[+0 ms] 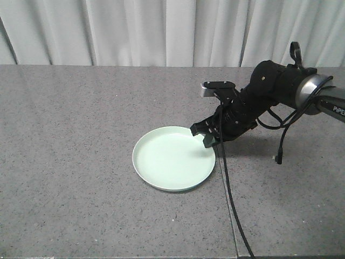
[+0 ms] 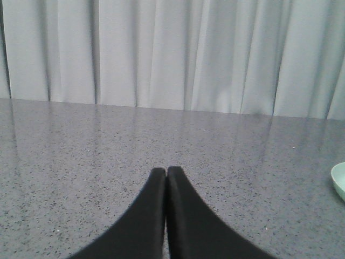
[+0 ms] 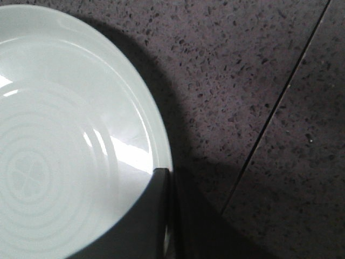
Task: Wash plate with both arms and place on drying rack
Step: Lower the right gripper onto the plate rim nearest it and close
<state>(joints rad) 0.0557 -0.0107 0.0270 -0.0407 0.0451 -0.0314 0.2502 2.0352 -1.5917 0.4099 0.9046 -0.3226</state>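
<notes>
The pale mint-green plate (image 1: 173, 159) lies flat on the speckled grey countertop. My right arm (image 1: 275, 86) reaches in from the right, and its gripper (image 1: 209, 141) is shut on the plate's right rim. In the right wrist view one finger lies over the plate (image 3: 59, 151) and the other sits outside the rim, with the gripper (image 3: 168, 175) pinching a thin sliver of the edge. My left gripper (image 2: 165, 170) is shut with nothing in it, hovering low over bare countertop; a bit of the plate (image 2: 339, 181) shows at the far right. The drying rack is out of view.
A seam (image 1: 229, 199) runs through the countertop just right of the plate. A black cable (image 1: 232, 199) trails from the right arm toward the front edge. A pale curtain (image 1: 161, 32) hangs behind the far edge.
</notes>
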